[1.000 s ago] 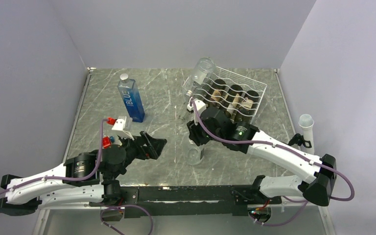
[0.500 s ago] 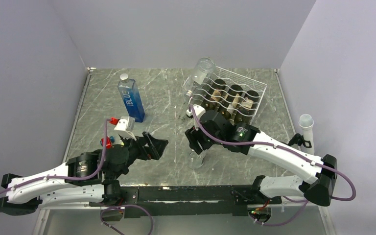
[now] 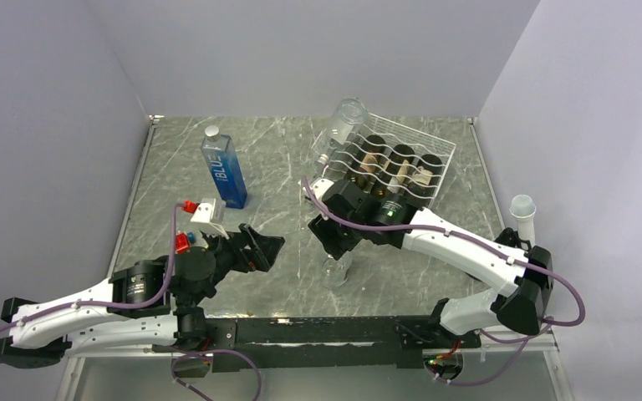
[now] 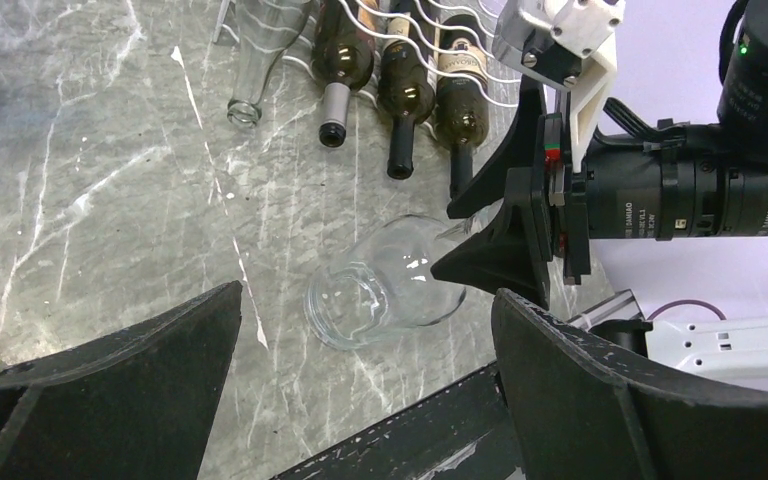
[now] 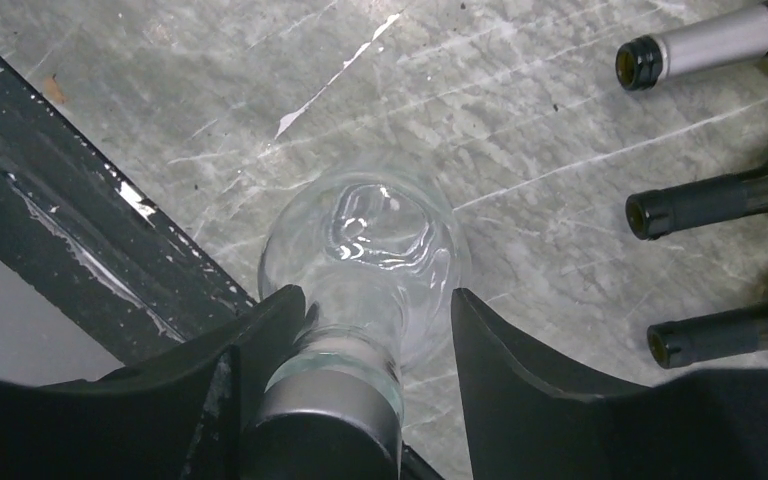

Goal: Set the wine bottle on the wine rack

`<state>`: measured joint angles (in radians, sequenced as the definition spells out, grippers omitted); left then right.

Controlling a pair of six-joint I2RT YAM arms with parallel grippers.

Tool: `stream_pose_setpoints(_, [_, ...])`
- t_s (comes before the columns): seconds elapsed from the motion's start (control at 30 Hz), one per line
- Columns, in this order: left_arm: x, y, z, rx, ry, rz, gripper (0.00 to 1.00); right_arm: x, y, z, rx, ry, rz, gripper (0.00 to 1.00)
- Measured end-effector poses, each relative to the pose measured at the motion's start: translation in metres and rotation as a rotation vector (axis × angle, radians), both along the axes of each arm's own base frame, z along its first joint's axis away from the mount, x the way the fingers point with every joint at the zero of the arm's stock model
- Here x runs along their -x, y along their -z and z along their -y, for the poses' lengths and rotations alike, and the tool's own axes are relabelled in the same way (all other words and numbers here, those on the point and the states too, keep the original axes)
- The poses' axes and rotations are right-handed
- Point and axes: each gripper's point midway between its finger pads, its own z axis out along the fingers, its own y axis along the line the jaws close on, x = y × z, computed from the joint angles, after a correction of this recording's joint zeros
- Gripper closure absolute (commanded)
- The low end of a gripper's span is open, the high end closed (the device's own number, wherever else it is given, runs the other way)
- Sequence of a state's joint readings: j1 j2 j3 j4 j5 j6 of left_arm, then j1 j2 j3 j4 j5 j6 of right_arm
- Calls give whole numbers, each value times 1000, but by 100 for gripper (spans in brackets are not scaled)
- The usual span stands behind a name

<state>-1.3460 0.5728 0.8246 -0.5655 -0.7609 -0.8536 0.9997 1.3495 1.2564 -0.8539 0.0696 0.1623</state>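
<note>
A clear glass wine bottle (image 3: 333,269) stands base down near the table's front edge, roughly upright. It shows in the left wrist view (image 4: 380,290) and from above in the right wrist view (image 5: 380,240). My right gripper (image 3: 335,247) (image 5: 375,300) is open around its neck: the left finger lies against the glass and the right finger stands off with a gap. Left of the bottle hovers my left gripper (image 3: 264,247) (image 4: 365,300), wide open and empty. The white wire wine rack (image 3: 435,150) at the back holds three dark bottles and one clear bottle (image 3: 344,124).
A tall blue bottle (image 3: 224,171) stands at the back left. A clear tube with a white cap (image 3: 522,213) is at the right wall. Dark bottle necks (image 5: 705,200) stick out of the rack towards the right gripper. The black rail (image 3: 301,330) runs just in front of the bottle.
The right gripper's jaws have opened off the clear bottle's neck, and its wrist shifted slightly left. The bottle stays standing in place. The left arm barely moved.
</note>
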Motion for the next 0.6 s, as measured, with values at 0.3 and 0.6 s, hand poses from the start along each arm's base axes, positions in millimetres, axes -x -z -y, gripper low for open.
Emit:
stream_pose_setpoints(0.3, [-1,3,-4,0,-11,6,1,7,1,0,24,-23,-19,60])
stream_pose_setpoints(0.6, [0,-1,-9,23,-14,11,1,5,1,-3,50,-43,-18,100])
